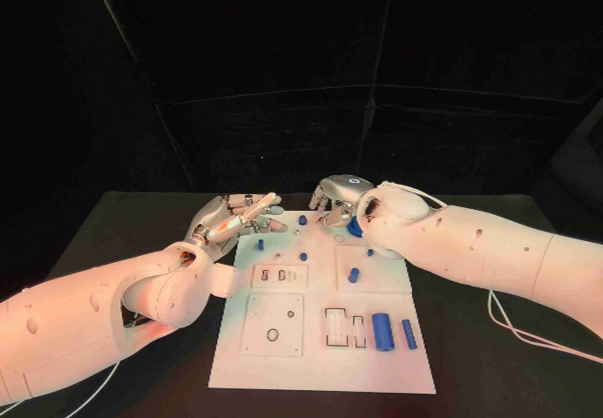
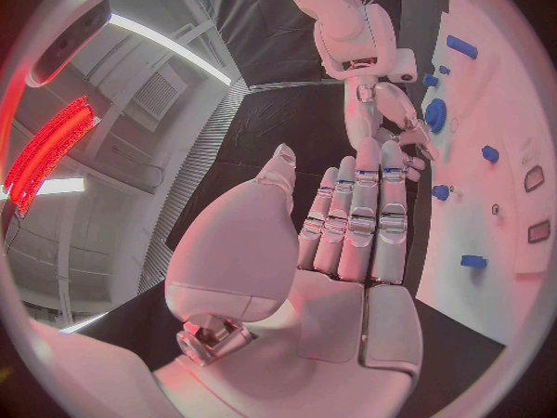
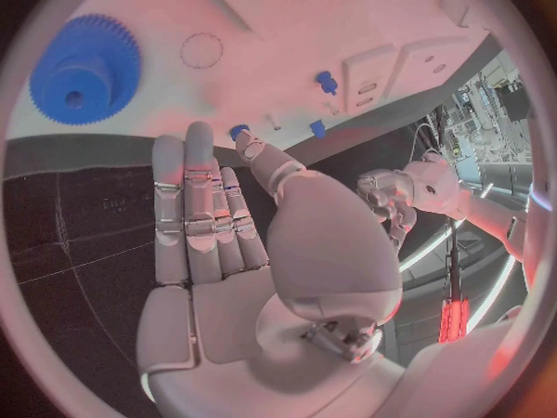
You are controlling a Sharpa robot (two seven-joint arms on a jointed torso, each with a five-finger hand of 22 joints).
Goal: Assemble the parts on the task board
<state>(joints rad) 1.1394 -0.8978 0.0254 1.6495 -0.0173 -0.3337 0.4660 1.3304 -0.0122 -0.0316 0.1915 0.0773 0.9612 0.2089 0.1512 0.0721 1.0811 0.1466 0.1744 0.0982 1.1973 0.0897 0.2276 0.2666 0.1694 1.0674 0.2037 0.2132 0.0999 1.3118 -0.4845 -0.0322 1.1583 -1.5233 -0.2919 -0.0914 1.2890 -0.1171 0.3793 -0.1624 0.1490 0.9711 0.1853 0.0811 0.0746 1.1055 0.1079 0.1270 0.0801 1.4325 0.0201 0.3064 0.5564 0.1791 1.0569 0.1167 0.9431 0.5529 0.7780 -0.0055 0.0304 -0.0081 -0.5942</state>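
The white task board point(image 1: 321, 366) lies in the middle of the table. My left hand point(image 1: 233, 218) hovers at its far left corner, fingers stretched out flat and holding nothing point(image 2: 354, 223). At the far edge is my right hand point(image 1: 337, 198), which is also empty with straight fingers point(image 3: 209, 223). A blue gear point(image 1: 355, 228) lies on the board beside the right wrist point(image 3: 84, 70). Two blue cylinders point(image 1: 382, 329) lie side by side near the front right. Several small blue pegs point(image 1: 303, 257) are scattered over the far half.
Raised white plates with slots and holes point(image 1: 274, 324) take up the board's left and middle. A white cable point(image 1: 528, 335) runs over the black table on the right. My two forearms flank the board on both sides.
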